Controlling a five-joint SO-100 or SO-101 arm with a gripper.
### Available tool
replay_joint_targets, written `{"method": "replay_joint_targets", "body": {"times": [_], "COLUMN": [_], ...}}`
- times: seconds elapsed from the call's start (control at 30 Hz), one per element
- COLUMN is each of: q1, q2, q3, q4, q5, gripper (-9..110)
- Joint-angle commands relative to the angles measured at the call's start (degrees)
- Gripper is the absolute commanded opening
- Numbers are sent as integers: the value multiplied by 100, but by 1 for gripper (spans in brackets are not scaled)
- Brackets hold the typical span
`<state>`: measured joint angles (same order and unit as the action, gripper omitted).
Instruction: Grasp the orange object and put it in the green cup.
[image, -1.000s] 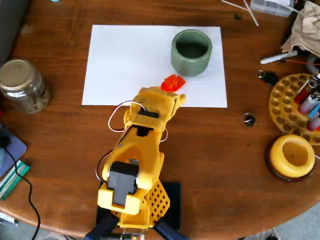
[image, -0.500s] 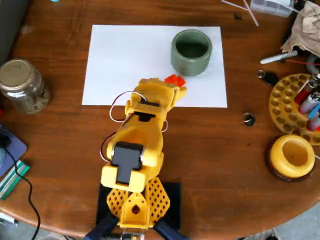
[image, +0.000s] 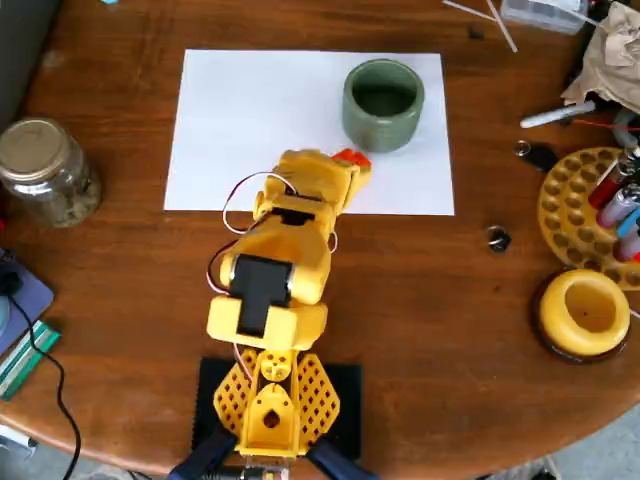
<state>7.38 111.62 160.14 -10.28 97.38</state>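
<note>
A: Where is the orange object (image: 351, 157)?

B: On the white paper sheet (image: 260, 110), just below and left of the green cup (image: 383, 104) in the overhead view. Only 1 small sliver shows; the yellow arm (image: 285, 250) covers the rest.

A: And the gripper (image: 345, 172)?

B: It sits right over the piece, probably lowered for the grasp. The arm's body hides the fingers, so I cannot tell whether they are spread or pinching.

A: Why that spot?

B: The cup stands near, so the carry looks short. The glass jar (image: 45, 170) and yellow bowl (image: 585, 312) sit well apart, out of the way.
</note>
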Motion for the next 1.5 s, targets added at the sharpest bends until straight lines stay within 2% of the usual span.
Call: {"method": "replay_joint_targets", "body": {"times": [0.0, 0.3, 0.7, 0.9, 1.2, 1.47], "q1": [9, 255, 264, 211, 141, 141], "q2": [-70, -79, 369, 1494, 2004, 1907], "q3": [-229, -176, 35, -149, -896, -1169], "q4": [-114, -185, -62, 1424, 2733, 2259], "q5": [35, -123, -193, -141, -18, -123], "gripper": [23, 0, 0, 0, 0, 0]}}
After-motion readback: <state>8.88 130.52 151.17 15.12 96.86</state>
